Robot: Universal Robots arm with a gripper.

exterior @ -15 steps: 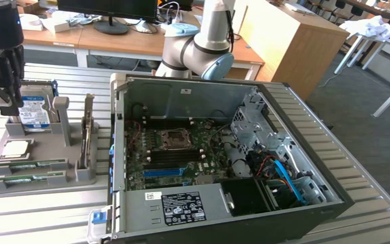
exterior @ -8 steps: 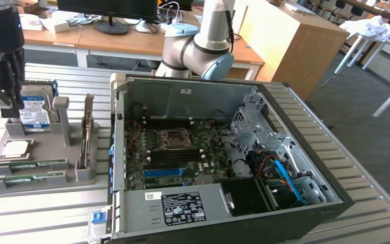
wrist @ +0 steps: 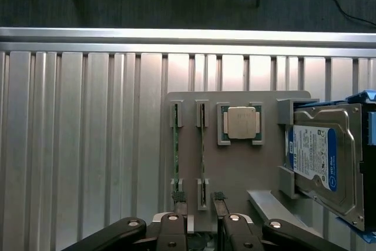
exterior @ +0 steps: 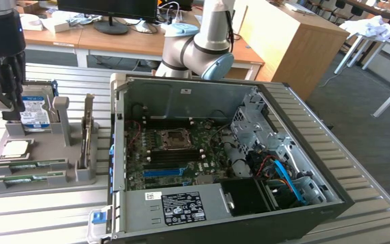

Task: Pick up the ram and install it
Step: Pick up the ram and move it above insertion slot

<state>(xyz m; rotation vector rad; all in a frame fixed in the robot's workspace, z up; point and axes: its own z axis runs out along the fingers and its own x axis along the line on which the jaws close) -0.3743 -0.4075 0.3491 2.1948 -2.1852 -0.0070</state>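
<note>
The approach to the pick is judged to be in hand: the gripper (wrist: 198,197) is part open and empty over the ram (wrist: 202,145). The ram is stood on edge in a grey holder (wrist: 235,168) near the desk's (wrist: 88,145) end, at the exterior view's left. Its long axis is laid along the desk's slats, so a grasp calls for the fingers to be set squarely astride its thin faces.

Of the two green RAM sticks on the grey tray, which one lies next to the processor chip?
The RAM stick right beside the processor chip; the other stick sits nearer the outer edge of the tray.
</note>
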